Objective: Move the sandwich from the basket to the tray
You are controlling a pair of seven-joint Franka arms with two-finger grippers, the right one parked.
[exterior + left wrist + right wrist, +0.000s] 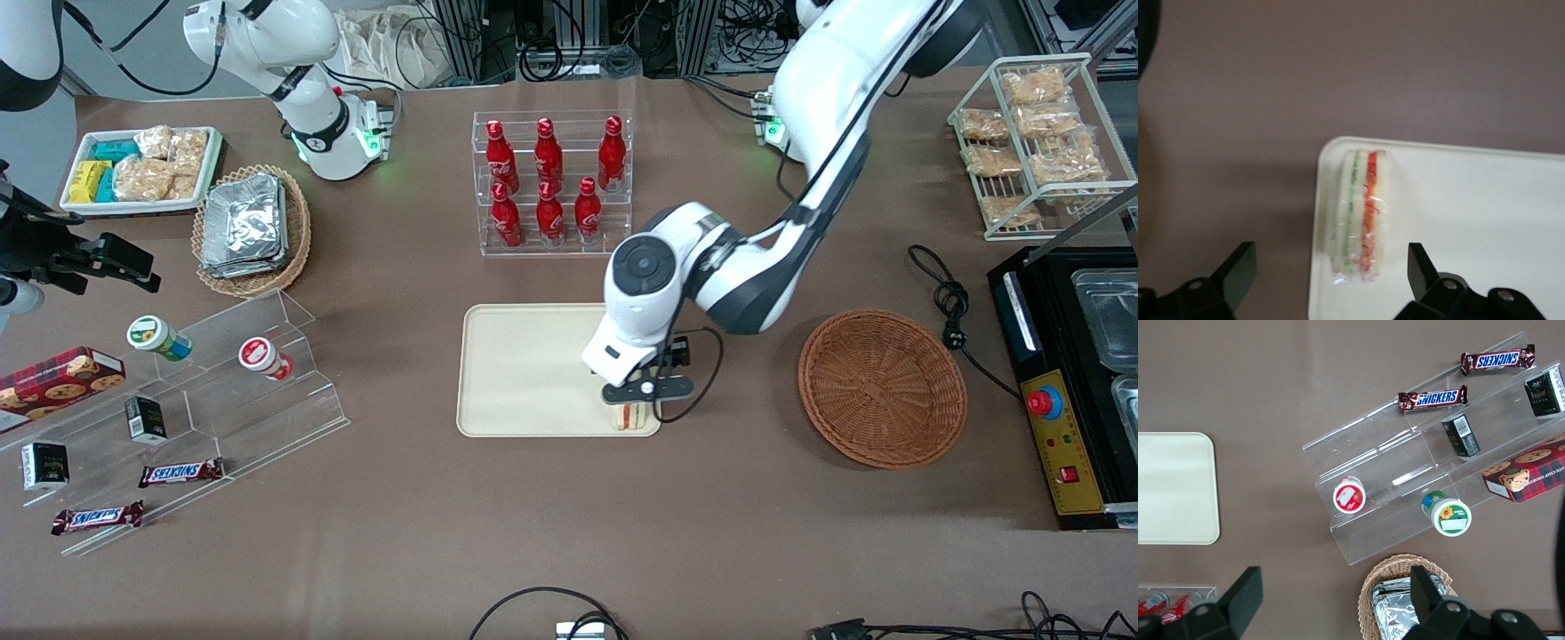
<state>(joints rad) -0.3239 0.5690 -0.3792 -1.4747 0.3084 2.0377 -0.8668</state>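
Note:
The sandwich stands on its edge in the corner of the cream tray nearest the front camera, toward the working arm's end. In the left wrist view the sandwich shows its green and orange-red stripes and rests on the tray. My left gripper is well above the sandwich. Its black fingers are spread wide apart, one on each side of the sandwich, not touching it. The reddish-brown basket is empty, beside the tray toward the working arm's end.
A clear rack of red bottles stands farther from the camera than the tray. A tan basket of foil packs, a white snack tray and a clear stepped shelf lie toward the parked arm's end. A black appliance and a cable lie past the basket.

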